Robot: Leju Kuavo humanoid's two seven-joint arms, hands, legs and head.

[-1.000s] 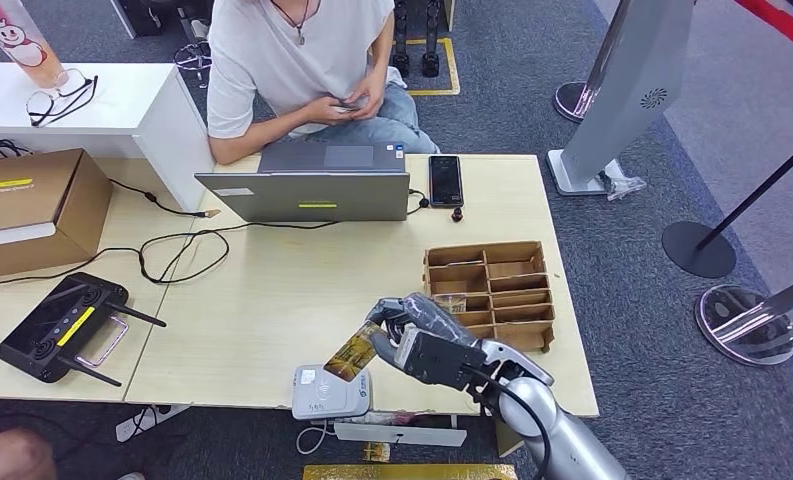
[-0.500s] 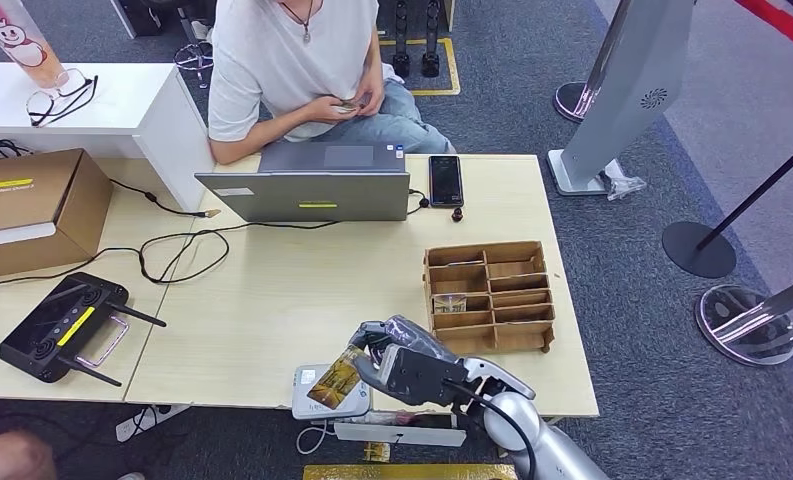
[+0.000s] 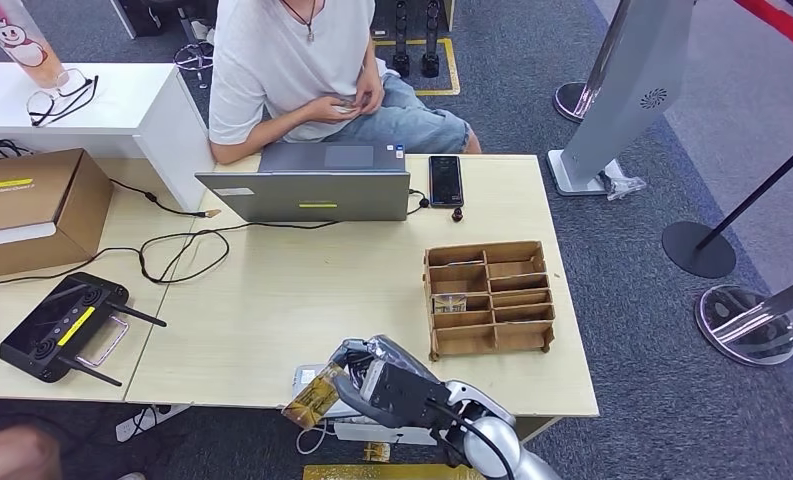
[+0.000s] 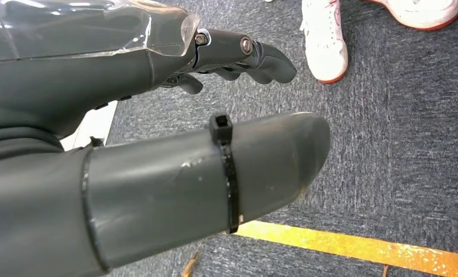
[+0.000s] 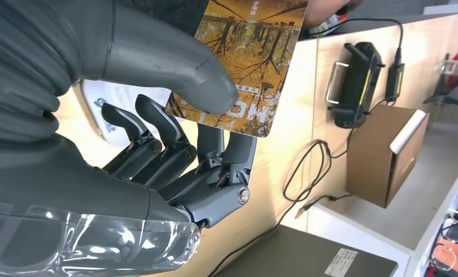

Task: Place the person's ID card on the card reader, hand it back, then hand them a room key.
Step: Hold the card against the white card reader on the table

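Bottom centre of the head view: the right hand (image 3: 372, 378) pinches a yellow-printed card (image 3: 313, 397) between thumb and fingers, over the white card reader (image 3: 308, 378). Left hand (image 4: 157, 144) fingers apart, holding nothing.

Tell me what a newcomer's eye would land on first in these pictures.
First, the right hand at the table's near edge, pinching a card printed with autumn trees, held over the white card reader. Next, the person in a white shirt seated across the table behind the open laptop. Then the brown compartment tray on the right side of the table.
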